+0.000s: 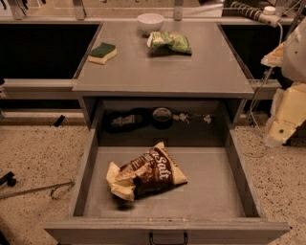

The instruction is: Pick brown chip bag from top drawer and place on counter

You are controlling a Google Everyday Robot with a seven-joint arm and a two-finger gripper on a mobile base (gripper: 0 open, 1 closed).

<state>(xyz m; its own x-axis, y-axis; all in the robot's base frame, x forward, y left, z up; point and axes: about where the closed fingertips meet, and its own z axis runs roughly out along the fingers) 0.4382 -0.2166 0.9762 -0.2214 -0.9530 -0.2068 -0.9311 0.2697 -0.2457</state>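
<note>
One brown chip bag (146, 173) lies in the top drawer (239, 167), well left of the pincer (286, 115) at the right edge. The pincer is fully open.

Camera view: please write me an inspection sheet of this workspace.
Surface: counter grey and flat, carrying the clutter towards the back.
Job's things: brown chip bag lies crumpled in the open top drawer, left of centre.
Clutter: sponge, white bowl and green chip bag on the counter.
Grippers: gripper at the right edge, outside the drawer, away from the bag.
Cables: white ribbed cable behind the counter, top right.
Surroundings: speckled floor.
</note>
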